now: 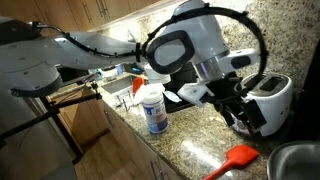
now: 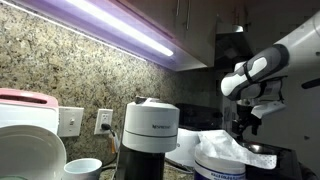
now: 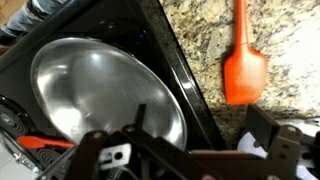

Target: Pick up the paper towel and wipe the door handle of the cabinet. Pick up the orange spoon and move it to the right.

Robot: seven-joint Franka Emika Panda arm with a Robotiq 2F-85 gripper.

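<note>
— What does the orange spoon (image 3: 244, 68) look like?
— It has a slim straight handle and a broad, flat, rounded head, orange-red all over. It lies flat on the speckled granite worktop (image 3: 200, 30), just beside the edge of the black cooktop (image 3: 130, 30).
— And the hand (image 3: 190, 156)?
— Its fingers are spread wide with nothing held, and it is apart from the spoon.
— Any containers?
— A steel bowl (image 3: 100, 90) sits on the cooktop with its shiny inside showing. In an exterior view a white canister (image 1: 153, 110) with a blue label stands upright, well apart from the spoon. White wipes poke out of its top.
</note>
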